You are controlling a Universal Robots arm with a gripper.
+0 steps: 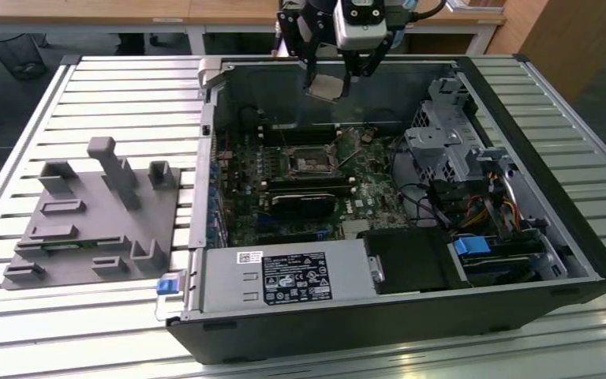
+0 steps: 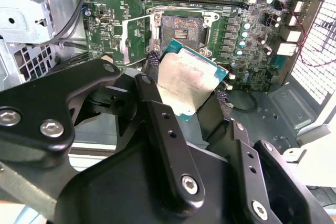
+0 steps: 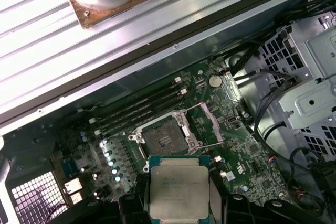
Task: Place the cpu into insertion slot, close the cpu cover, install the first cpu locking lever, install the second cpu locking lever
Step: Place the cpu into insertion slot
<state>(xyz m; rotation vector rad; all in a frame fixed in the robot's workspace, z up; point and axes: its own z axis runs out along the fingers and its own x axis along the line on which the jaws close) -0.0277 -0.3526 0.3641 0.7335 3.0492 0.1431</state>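
My gripper [image 1: 331,79] hangs above the back of the open computer case, shut on the cpu [image 1: 327,86]. In the second wrist view the cpu [image 2: 191,80] shows its pale tan top, tilted between the black fingers [image 2: 157,111]. In the first wrist view the cpu [image 3: 177,186] shows its silvery top, with the gripper [image 3: 177,205] around it. The insertion slot [image 1: 308,163] lies below on the green board, its dark centre [image 3: 164,139] bare and its pins [image 2: 181,29] exposed. The cpu cover [image 3: 208,124] is swung up beside the slot, and the same silvery frame [image 2: 137,38] stands at the slot's edge.
A grey plastic fixture [image 1: 92,213] sits on the slatted table at the exterior view's left. Inside the case are a black heatsink block [image 1: 303,207], the power supply [image 1: 282,276], a metal drive cage [image 1: 450,150] with cables, and memory slots [image 3: 142,106] beside the socket.
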